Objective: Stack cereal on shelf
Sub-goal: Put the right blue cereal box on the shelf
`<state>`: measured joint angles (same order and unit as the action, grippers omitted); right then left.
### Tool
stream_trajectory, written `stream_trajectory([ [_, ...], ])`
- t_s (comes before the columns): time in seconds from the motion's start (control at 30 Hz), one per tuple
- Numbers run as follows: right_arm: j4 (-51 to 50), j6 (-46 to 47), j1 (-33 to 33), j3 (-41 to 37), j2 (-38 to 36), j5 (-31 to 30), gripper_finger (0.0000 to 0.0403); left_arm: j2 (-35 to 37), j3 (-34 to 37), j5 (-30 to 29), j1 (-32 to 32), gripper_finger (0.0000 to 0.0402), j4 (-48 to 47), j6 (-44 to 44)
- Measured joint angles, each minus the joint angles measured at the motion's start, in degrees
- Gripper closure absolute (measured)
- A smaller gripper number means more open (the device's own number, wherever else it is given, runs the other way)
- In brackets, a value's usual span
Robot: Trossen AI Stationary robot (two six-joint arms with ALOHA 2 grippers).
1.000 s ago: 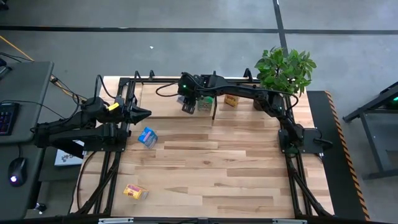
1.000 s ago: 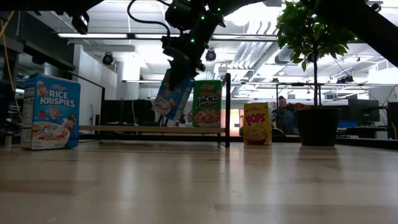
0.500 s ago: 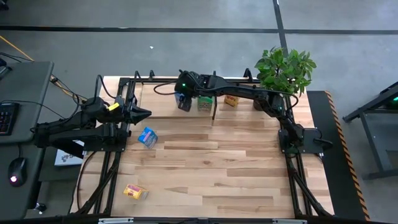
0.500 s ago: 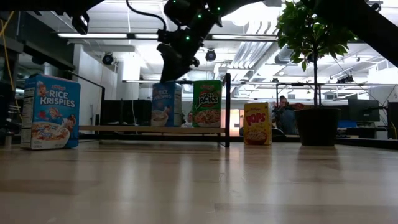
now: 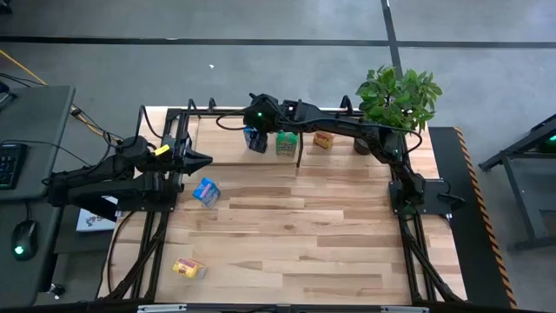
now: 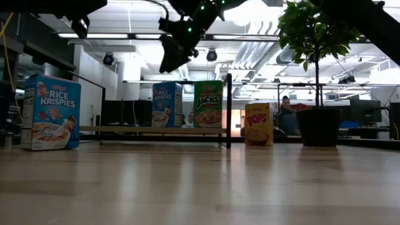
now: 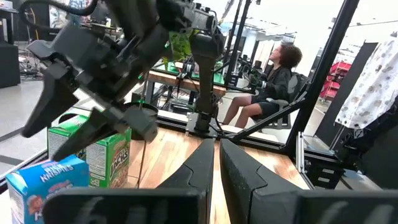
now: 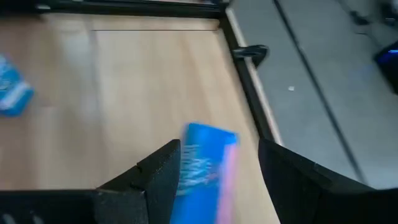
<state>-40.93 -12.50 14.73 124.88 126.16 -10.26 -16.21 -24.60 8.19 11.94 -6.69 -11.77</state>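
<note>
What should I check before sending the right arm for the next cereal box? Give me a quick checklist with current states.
1. Blue box released on the shelf and upright beside the green box: ok.
2. Right gripper open and lifted clear above that box: ok.
3. Left gripper shut, parked at the table's left side: ok.
4. Next blue box standing free on the tabletop: ok.
5. Yellow box near the front left lies on its side: not ok for an upright grasp.
6. Room left on the shelf past the divider: cannot tell.
</note>
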Motion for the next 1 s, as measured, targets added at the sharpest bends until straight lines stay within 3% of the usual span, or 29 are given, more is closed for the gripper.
stream_trajectory([
  [0.17, 0.15, -0.01, -1.12, 0.09, -1.41, 8.46, 0.0197, 0.01, -0.02, 0.00, -0.02, 0.0382, -0.20, 0.00],
  [0.3, -0.83, 0.61, -3.13, -0.64, -1.10, 12.27, 0.0238, -0.01, -0.02, 0.00, 0.00, 0.0382, -1.02, 0.00],
  [0.5, 1.62, 2.01, -6.95, -3.37, -0.69, 5.24, 0.0384, -0.01, -0.02, 0.00, 0.00, 0.0382, -1.19, 0.00],
  [0.67, 0.94, 5.16, -7.08, -7.64, -0.71, -2.88, 0.0386, -0.01, -0.02, 0.00, 0.00, 0.0382, -1.25, -0.02],
  [0.93, 9.91, 9.08, -6.32, -14.23, -0.73, -4.08, 0.0401, -0.01, -0.02, 0.00, 0.00, 0.0382, -1.23, -0.02],
  [1.0, 10.26, 9.97, -6.41, -14.53, -0.66, -6.94, 0.0401, 0.00, -0.02, 0.00, 0.02, 0.0382, -1.23, -0.02],
])
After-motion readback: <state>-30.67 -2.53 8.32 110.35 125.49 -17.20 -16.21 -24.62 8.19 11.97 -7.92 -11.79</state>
